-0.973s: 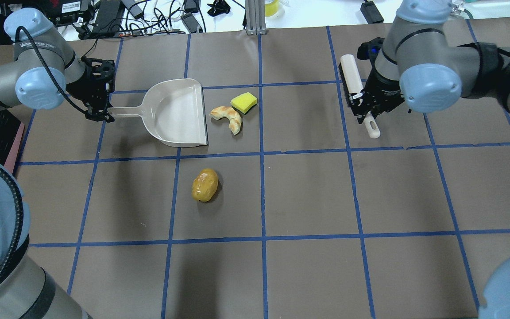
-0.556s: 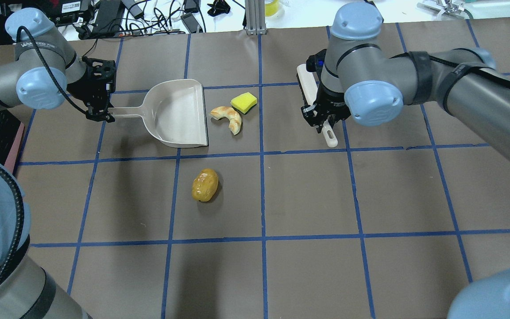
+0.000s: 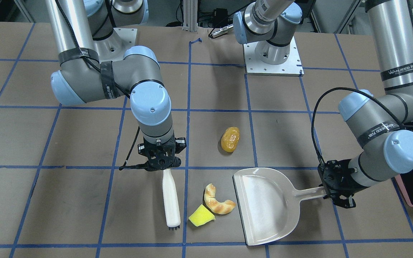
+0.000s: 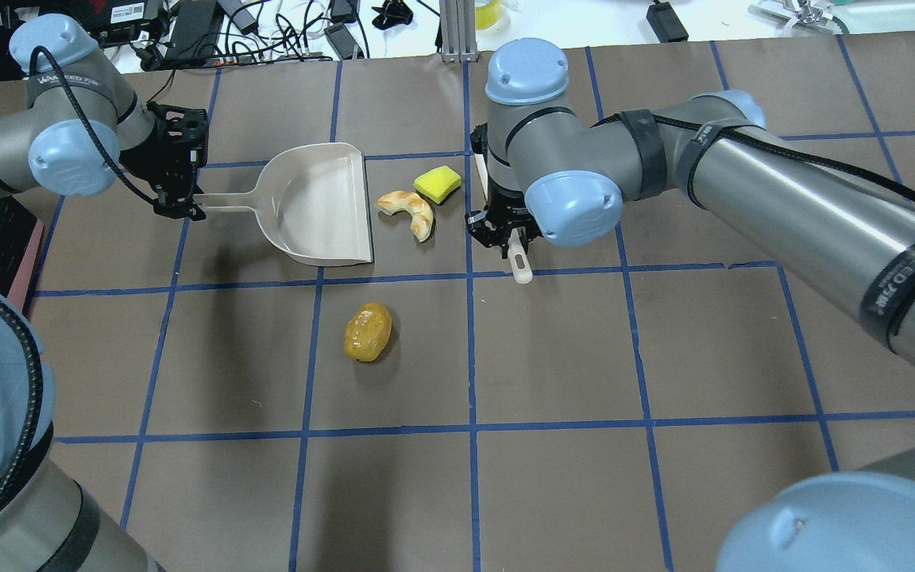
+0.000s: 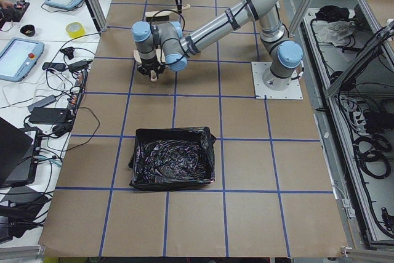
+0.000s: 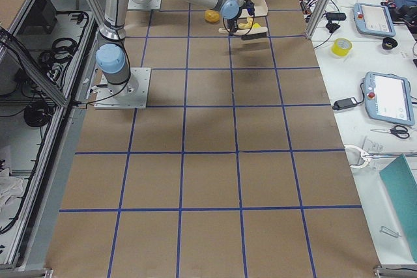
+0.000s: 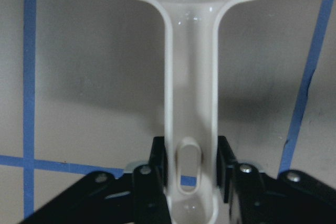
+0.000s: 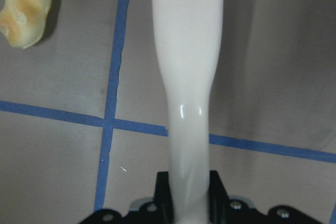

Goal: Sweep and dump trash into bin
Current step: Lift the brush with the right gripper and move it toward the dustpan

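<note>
Two robot arms work a brown desk gridded with blue tape, where three pieces of trash lie outside both pan and bin. The left gripper has its fingers clamped on the very end of the handle of an off-white dustpan. The pan's long axis runs across the desk, handle pointing to the robot's left and open mouth facing its right. Just beside that mouth lies the curved tan croissant-like piece, its arc bowed towards the operators' side. The bright yellow wedge sits just beyond it, on the side away from the pan; whether the two touch cannot be told. On the wedge's other side is a white brush. The right gripper has its fingers closed tight around the narrow end of the handle. The brush's long axis points away from the robot, its dark bristles at the far tip level with the wedge. Whether the bristles rest on the desk cannot be told. The glossy amber lump lies alone one grid square nearer the robot, apart from the pan and the brush, its long axis running roughly towards the robot. The bin stands at the robot's left end of the desk, well apart from the trash. Only its crinkled black liner shows inside.
</note>
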Controlling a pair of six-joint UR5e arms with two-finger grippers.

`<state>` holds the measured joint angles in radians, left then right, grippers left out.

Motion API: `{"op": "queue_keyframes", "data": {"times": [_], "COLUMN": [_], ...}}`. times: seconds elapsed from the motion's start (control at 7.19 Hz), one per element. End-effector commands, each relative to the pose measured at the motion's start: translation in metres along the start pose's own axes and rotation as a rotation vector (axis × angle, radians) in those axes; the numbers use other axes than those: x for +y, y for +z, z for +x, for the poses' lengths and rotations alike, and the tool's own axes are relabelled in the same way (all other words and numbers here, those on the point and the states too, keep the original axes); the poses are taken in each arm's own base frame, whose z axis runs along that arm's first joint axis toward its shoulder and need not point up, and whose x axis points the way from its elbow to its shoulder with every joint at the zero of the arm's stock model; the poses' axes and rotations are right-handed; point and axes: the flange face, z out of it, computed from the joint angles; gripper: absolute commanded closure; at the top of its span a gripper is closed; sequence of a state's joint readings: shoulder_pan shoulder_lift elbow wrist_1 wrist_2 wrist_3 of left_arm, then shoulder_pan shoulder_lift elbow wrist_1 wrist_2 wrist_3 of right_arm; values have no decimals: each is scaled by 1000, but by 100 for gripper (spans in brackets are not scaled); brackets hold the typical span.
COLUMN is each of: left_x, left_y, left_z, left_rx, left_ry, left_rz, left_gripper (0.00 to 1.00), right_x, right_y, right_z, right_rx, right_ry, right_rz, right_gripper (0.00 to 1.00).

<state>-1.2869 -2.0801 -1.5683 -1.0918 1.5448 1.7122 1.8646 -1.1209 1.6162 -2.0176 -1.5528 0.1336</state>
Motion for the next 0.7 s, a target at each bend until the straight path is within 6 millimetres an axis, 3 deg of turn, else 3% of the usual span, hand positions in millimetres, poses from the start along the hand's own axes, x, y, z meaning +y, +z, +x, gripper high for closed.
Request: {"op": "queue_keyframes", "data": {"times": [0.0,0.56], "left_x": [-9,-10], "left_y": [-3,-4], "left_z": [2,3], "left_rx": [5,4], "left_ry": [15,18], "left_rz": [-38,-39], "left_gripper": [100,100], "right_x": [-5,-8], "right_y": [16,30], "right_z": [-12,-81], "right_rx": [2,0], "right_ry": [44,88], "right_rz": [-18,-14], "right_gripper": [100,100]}}
